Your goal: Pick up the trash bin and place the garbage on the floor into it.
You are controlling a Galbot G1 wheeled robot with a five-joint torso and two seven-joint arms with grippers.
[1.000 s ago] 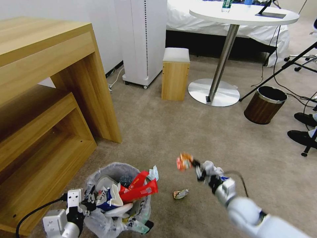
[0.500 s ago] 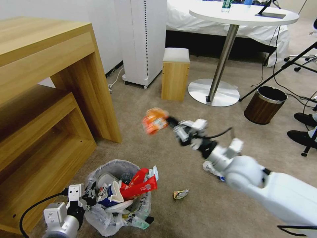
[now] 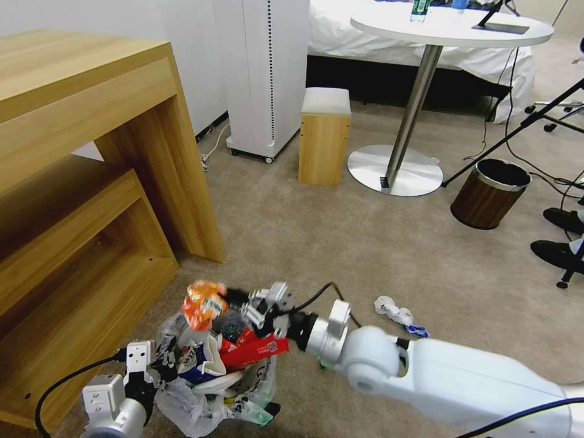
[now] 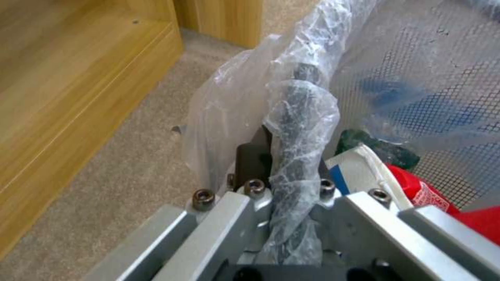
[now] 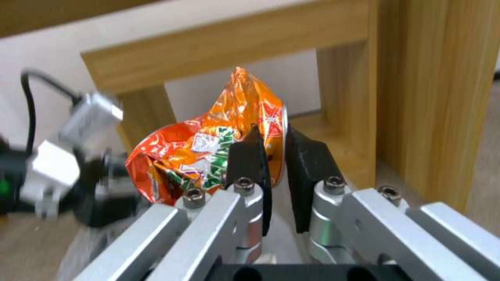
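Hovering over the trash bin (image 3: 210, 389), right claw (image 3: 226, 299) pinches crushed orange can (image 3: 204, 304).

Beige carpet (image 3: 340, 243); crumpled white litter (image 3: 394, 312).

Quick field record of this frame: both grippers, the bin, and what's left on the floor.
left gripper: shut on trash bin rim and bag
right gripper: shut on crushed orange can, above the bin
trash bin: heaped with litter, red wrapper sticking out
carpet: crumpled white paper beside right arm
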